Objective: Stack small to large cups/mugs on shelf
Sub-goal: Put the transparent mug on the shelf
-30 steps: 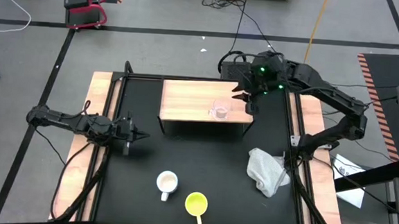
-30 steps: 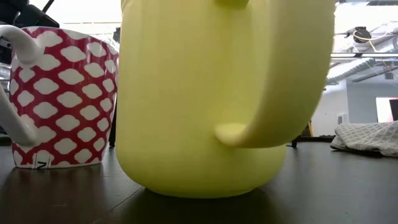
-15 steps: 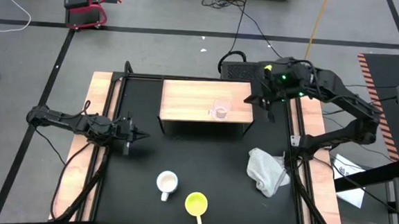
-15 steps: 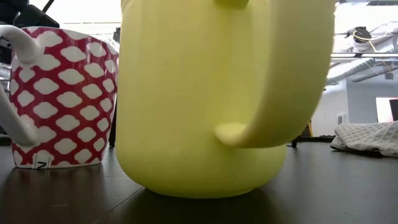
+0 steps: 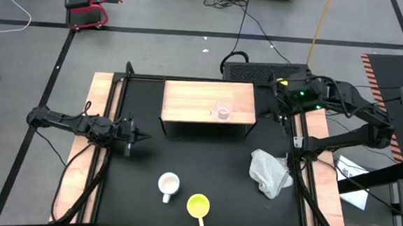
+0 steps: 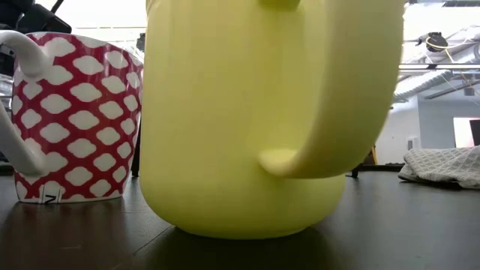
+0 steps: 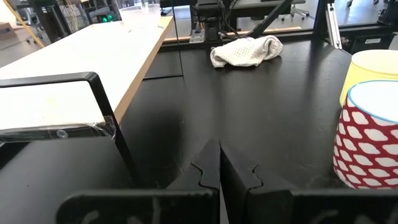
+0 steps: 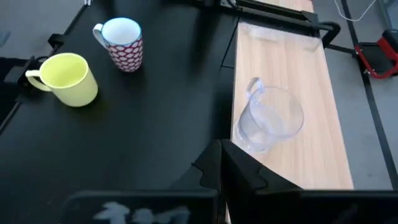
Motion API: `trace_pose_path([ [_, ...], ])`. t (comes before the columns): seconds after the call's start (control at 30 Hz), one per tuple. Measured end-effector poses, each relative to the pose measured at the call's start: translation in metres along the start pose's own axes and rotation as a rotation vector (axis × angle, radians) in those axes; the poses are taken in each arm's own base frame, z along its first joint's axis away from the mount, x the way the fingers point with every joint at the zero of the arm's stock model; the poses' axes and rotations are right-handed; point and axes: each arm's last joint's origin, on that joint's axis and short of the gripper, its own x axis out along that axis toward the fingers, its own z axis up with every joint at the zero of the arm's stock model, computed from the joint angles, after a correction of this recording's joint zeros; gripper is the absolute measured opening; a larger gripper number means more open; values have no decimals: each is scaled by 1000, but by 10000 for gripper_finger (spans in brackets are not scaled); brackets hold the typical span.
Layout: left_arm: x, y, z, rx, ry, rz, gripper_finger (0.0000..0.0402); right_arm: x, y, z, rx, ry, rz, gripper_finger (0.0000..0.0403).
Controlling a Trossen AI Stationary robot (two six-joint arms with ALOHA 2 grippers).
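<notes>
A clear glass cup (image 5: 222,111) (image 8: 270,118) stands upright on the flat top of the light wooden shelf (image 5: 195,98) (image 8: 298,74), near its right end. A yellow mug (image 5: 198,205) (image 8: 65,78) (image 6: 247,112) and a white mug with a red pattern (image 5: 168,185) (image 8: 122,43) (image 6: 75,120) stand on the black tabletop near its front edge. My right gripper (image 5: 280,111) (image 8: 221,155) is shut and holds nothing. It hovers off the shelf's right end, above shelf height. My left gripper (image 5: 146,136) (image 7: 219,162) is shut and waits at the table's left side.
A crumpled white cloth (image 5: 268,172) (image 7: 245,51) lies on the tabletop's right side, in front of the shelf. Wooden side boards (image 5: 86,162) run along both table edges. Bare shelf top lies left of the glass cup.
My right gripper has drawn back from the glass cup toward the table's right edge, and its fingers have come together. The glass cup has stayed upright in its place on the shelf.
</notes>
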Motion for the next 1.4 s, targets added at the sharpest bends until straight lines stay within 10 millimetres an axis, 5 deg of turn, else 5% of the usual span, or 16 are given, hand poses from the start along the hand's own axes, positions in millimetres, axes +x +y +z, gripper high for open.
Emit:
trace_pose_path([
  [0.27, 0, 0, 0, -1, -1, 0, 3, -12, 15, -36, 36, -93, -30, 0],
  [0.57, 0, 0, 0, 0, -4, 1, 3, -4, 25, -72, 78, -108, -32, 0],
  [1.4, 0, 0, 0, -15, -5, 0, 3, 28, 34, -108, 118, -360, 23, 0],
])
